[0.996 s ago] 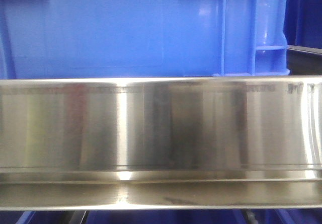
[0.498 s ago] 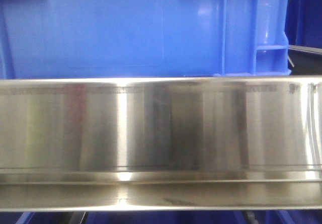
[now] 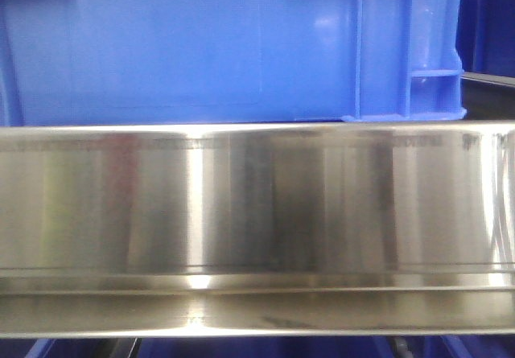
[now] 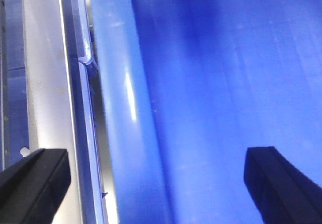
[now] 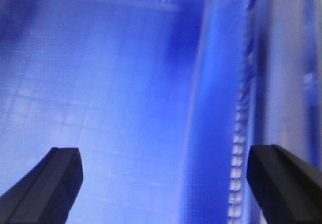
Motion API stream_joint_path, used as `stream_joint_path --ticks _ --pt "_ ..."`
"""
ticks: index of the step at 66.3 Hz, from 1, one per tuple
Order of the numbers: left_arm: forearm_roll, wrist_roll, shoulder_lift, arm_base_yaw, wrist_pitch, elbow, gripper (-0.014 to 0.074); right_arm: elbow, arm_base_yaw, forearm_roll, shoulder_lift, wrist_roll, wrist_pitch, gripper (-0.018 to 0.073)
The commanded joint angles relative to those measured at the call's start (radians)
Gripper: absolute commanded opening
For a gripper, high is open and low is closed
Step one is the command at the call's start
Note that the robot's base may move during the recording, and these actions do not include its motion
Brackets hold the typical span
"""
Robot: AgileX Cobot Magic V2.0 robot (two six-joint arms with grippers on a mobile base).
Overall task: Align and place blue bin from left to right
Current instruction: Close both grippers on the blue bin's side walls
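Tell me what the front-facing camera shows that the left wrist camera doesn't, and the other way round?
Only the front-facing view shows the blue bin from outside: its flat wall, the raised ribs near its right corner, and the wide shiny steel band below it. Only the left wrist view shows the left gripper, its black fingers spread wide on either side of the bin's thick rim, and the bin's inside. Both show the blue bin. Whether the pale strip beside it in the wrist view is that same steel, I cannot tell.
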Motion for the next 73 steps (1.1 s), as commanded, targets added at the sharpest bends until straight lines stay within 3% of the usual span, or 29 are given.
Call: stream_joint_path --ticks 1,73 --pt "-0.011 -0.008 0.004 0.004 -0.002 -0.003 0.0599 -0.010 -0.006 0.008 0.003 0.002 -0.004 0.0561" --pt "0.010 -0.008 -0.037 0.006 -0.002 -0.006 0.0599 -0.014 -0.006 -0.023 -0.038 0.002 -0.004 0.0561"
